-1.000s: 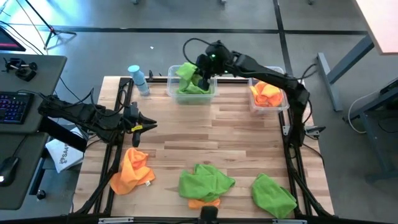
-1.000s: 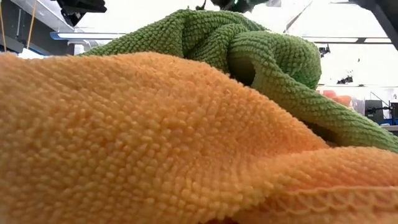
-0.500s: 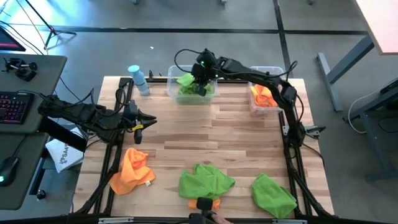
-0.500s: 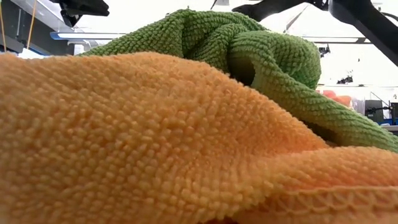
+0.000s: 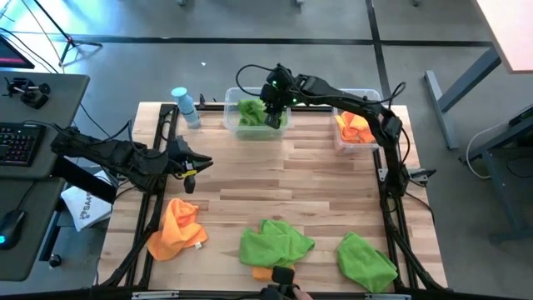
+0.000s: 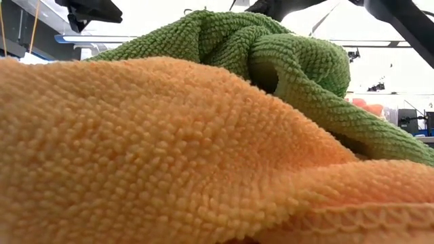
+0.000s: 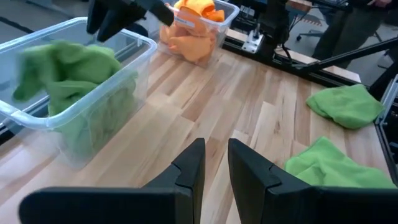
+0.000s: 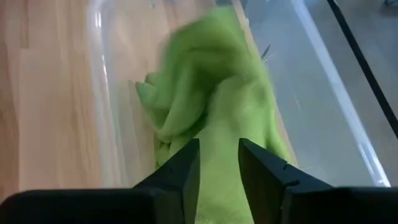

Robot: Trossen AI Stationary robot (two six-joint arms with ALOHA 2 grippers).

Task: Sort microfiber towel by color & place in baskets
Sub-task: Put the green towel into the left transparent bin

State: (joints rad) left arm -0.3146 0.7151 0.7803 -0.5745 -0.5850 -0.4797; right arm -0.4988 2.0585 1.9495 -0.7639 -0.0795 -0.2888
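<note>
Your low view is almost blocked: an orange towel [image 6: 156, 156] and a green towel [image 6: 285, 61] fill it, so the bench barely shows there. From above, your right hand [image 5: 272, 119] sits over the wider basket [image 5: 230, 117] on green cloth [image 5: 250, 110], fingers slightly apart with nothing clamped. Your left hand [image 5: 203, 164] waits at the bench's left side, fingers narrowly apart. The narrower basket [image 5: 381, 140] holds orange cloth. The wooden bench [image 5: 275, 183] stands on grey floor.
</note>
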